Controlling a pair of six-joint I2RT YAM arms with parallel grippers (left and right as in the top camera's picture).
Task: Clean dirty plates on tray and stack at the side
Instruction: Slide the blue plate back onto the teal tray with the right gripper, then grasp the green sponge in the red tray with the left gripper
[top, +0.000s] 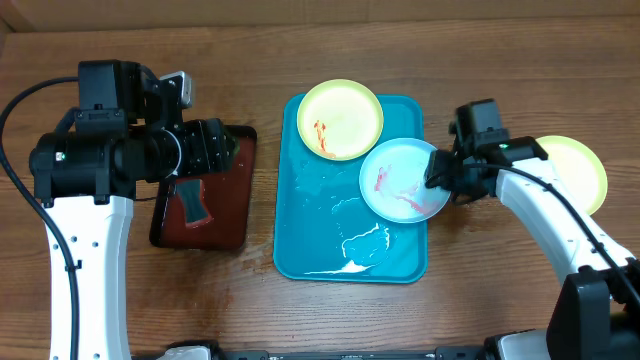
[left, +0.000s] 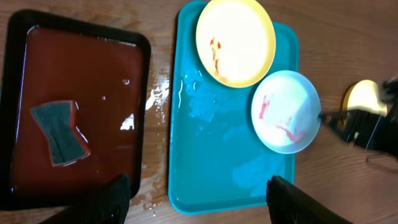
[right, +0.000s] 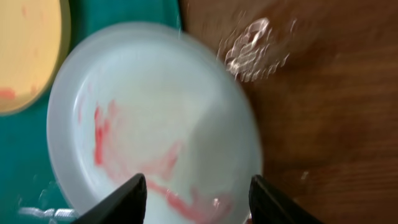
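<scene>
The turquoise tray (top: 310, 230) holds a yellow-rimmed plate (top: 340, 118) at its far end and a light-blue plate (top: 400, 180) on its right rim, both smeared red. A third yellow-green plate (top: 575, 170) lies on the table at the right, partly behind the right arm. My right gripper (top: 440, 172) is open at the blue plate's right edge; in the right wrist view its fingers (right: 198, 199) spread over the blue plate (right: 149, 112). My left gripper (top: 215, 150) is open and empty, high over the red-brown tray; its fingers (left: 199, 199) frame the turquoise tray (left: 211, 155).
A black-rimmed red-brown tray (top: 230, 215) at the left holds a grey-green sponge (top: 190, 203), which also shows in the left wrist view (left: 59, 132). White foam and water streaks (top: 365, 245) lie on the turquoise tray's near half. Water drops wet the wood between the trays (left: 158, 93).
</scene>
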